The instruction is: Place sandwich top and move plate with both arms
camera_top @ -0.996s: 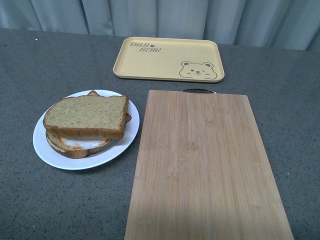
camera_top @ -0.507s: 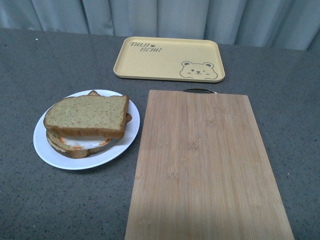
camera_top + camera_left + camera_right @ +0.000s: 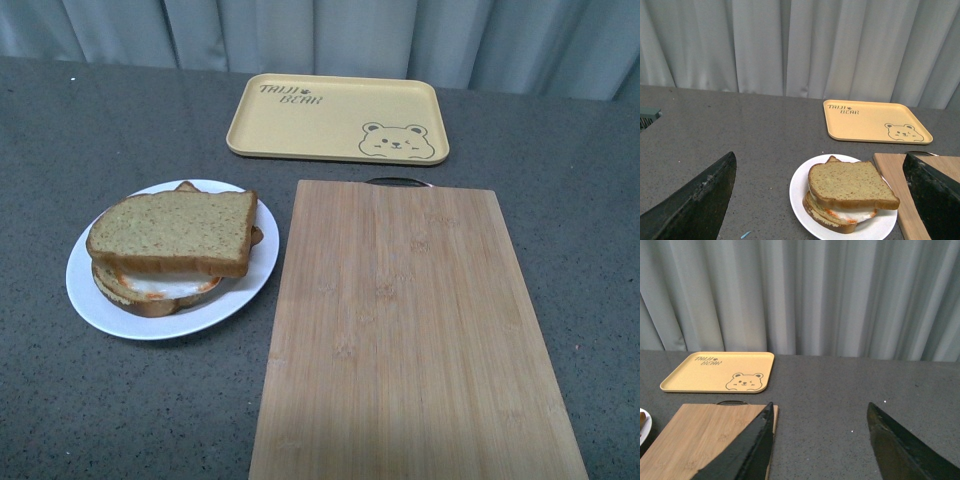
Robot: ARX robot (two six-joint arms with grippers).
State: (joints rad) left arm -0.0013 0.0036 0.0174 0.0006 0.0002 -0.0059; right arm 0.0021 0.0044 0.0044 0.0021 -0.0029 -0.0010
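The left gripper (image 3: 820, 156) is wide open: its two black fingers (image 3: 695, 200) stand far apart and hold nothing. In its own camera the plate and the sandwich are seen between them, further away, and no finger touches them. The right gripper (image 3: 820, 405) is open too, the jaws apart and empty, hanging above the grey table (image 3: 60, 130) with a corner of the cutting board (image 3: 410, 330) behind one finger. In the front view the top slice of bread (image 3: 175, 230) lies flat on the sandwich at the middle left of the frame. It covers the lower slice with the egg (image 3: 150, 290), and some white egg shows under its near edge. The sandwich sits on the white plate (image 3: 85, 290), and the right rim of the plate is just beside the left edge of the board. The board fills the centre and the lower right. The yellow tray with a bear (image 3: 320, 120) is at the upper centre, beyond the board, in front of a grey curtain (image 3: 400, 30).
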